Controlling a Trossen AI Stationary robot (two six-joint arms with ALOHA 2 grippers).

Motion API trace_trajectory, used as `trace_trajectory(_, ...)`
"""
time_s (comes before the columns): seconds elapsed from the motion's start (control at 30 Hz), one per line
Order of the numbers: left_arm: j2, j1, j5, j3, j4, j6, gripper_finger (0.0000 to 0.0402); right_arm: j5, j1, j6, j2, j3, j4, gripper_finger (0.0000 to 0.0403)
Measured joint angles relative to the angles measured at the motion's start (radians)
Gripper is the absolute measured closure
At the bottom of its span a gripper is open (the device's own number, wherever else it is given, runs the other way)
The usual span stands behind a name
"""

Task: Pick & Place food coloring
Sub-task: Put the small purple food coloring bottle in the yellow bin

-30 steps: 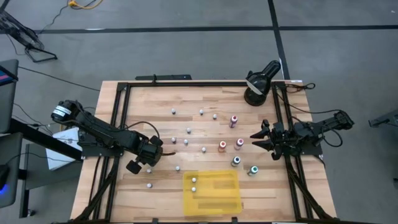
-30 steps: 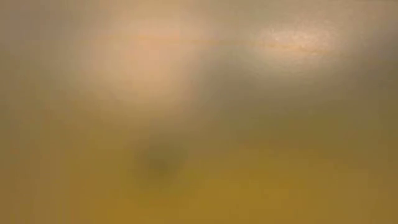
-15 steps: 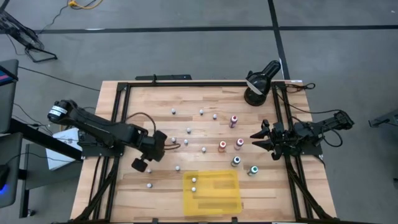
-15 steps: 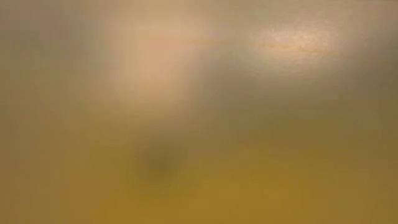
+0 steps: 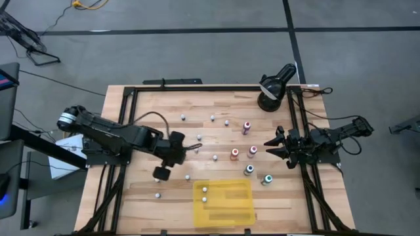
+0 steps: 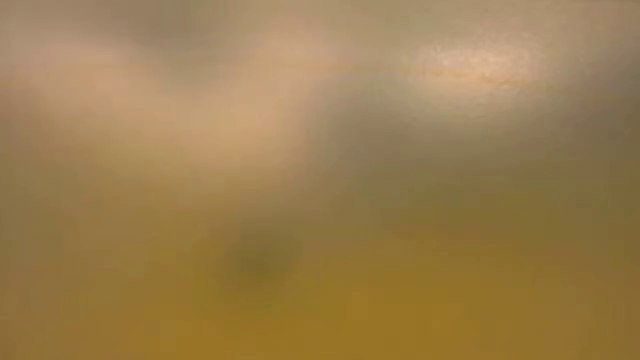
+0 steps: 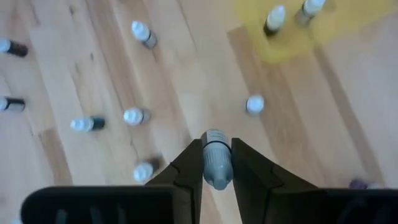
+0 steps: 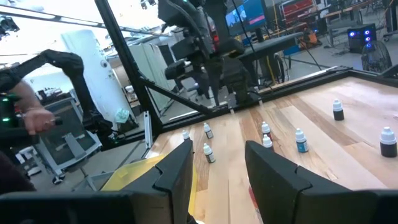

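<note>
Movement: left gripper (image 5: 186, 148) has shifted across the table (image 5: 144, 105) from its left side toward the middle over the last second, and now hangs above the boards, up-table from the yellow tray (image 5: 223, 202); its fingers (image 7: 252, 174) are clamped on a small white-capped bottle (image 7: 216, 163), lifted clear of the wood
Meaning, as judged: pick step done, carry toward the tray under way, release still to come
Tray: yellow, at the near middle of the table; holds two bottles (image 5: 205, 195) close together at its left end, rest of it bare
Loose stock: white-capped bottles scattered over the left and middle boards; five colour-capped bottles (image 5: 249, 152) grouped near the right arm, none in the tray
Right gripper (image 5: 270, 147): waiting at the right edge beside the coloured group, fingers spread apart, holding nothing
Low view: blurred, nothing legible
</note>
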Motion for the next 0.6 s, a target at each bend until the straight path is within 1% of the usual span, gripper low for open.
trace_trajectory(0.27, 0.262, -0.043, -0.003, 0.287, -0.052, -0.002, 0.0344, 0.000, 0.000, 0.000, 0.000, 0.000, 0.000, 0.0264)
trace_trajectory(0.6, 0.524, -0.106, 0.000, 0.626, -0.137, -0.014, 0.0344, 0.000, 0.000, 0.000, 0.000, 0.000, 0.000, 0.0265)
